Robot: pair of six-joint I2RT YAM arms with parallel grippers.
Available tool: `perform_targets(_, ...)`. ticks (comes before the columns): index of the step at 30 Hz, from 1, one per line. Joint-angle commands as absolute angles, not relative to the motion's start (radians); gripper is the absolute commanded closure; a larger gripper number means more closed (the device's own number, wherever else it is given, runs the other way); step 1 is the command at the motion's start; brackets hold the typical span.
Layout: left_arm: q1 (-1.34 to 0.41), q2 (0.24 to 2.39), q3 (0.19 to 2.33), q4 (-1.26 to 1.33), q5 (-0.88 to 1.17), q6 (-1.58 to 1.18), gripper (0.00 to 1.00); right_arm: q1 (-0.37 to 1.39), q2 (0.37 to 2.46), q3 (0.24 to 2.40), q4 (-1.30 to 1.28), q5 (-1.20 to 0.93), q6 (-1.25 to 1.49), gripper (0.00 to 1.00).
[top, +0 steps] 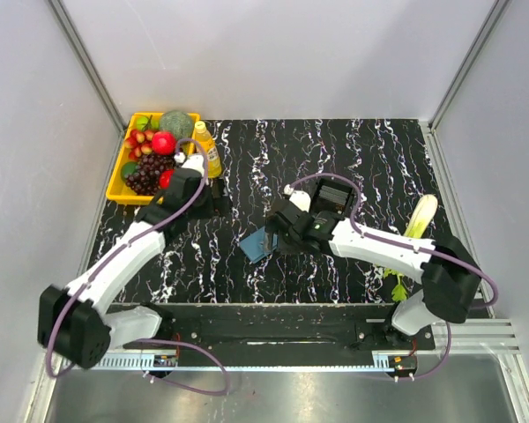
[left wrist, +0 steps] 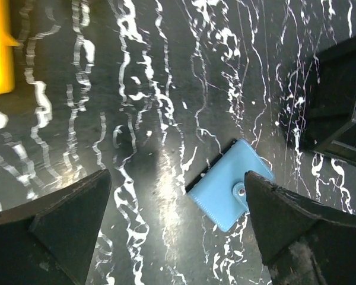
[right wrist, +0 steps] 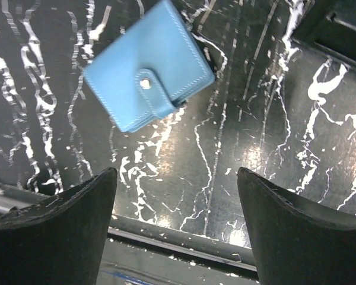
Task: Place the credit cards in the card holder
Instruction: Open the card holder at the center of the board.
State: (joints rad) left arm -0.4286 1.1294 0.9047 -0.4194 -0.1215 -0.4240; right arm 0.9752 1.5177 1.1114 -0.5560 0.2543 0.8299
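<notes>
Jaws on both arms are hanging released and empty above the black marbled desk [top: 361, 150]. Near its middle the closed blue card holder [top: 254, 245] is lying flat, just ahead of the right jaws, its snap tab [right wrist: 151, 92] fastened. That tab is wanting undoing first, I judge: one arm pinning the holder while the other is lifting the flap. No credit cards are showing plainly.

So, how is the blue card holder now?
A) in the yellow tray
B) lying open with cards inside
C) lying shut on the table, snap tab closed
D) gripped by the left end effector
C: the card holder lies flat on the table, tab snapped over; the left end effector and right end effector stand open, away from it.
</notes>
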Motion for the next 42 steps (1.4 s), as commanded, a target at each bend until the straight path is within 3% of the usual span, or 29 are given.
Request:
perform_targets(1, -0.428, 1.290, 0.916, -0.289, 0.107, -0.416, 0.02, 0.979, 1.560, 1.115, -0.538, 0.321, 0.905, 0.15)
perform_targets(8, -0.434, 1.403, 0.829, -0.169, 0.227, -0.419, 0.08, 0.973, 1.712, 1.184, -0.514, 0.249, 0.903, 0.22)
perform_targets(10, -0.434, 1.436, 0.819, -0.149, 0.261, -0.433, 0.16, 0.963, 1.729, 1.181, -0.497, 0.239, 0.916, 0.25)
perform_targets(13, -0.437, 1.447, 0.761, -0.101, 0.273, -0.451, 0.19, 0.933, 1.740, 1.161, -0.450, 0.186, 0.925, 0.27)
perform_targets(24, -0.439, 1.535, 0.666, 0.064, 0.377, -0.460, 0.24, 0.854, 1.769, 1.144, -0.364, 0.100, 0.905, 0.34)
perform_targets(29, -0.440, 1.560, 0.629, 0.118, 0.434, -0.469, 0.36, 0.838, 1.835, 1.161, -0.365, 0.075, 0.914, 0.35)
perform_targets(37, -0.439, 1.555, 0.535, 0.253, 0.558, -0.508, 0.63, 0.825, 1.871, 1.181, -0.348, 0.081, 0.884, 0.36)
perform_targets(42, -0.440, 1.566, 0.496, 0.371, 0.649, -0.546, 0.68, 0.821, 1.884, 1.174, -0.310, 0.049, 0.847, 0.41)
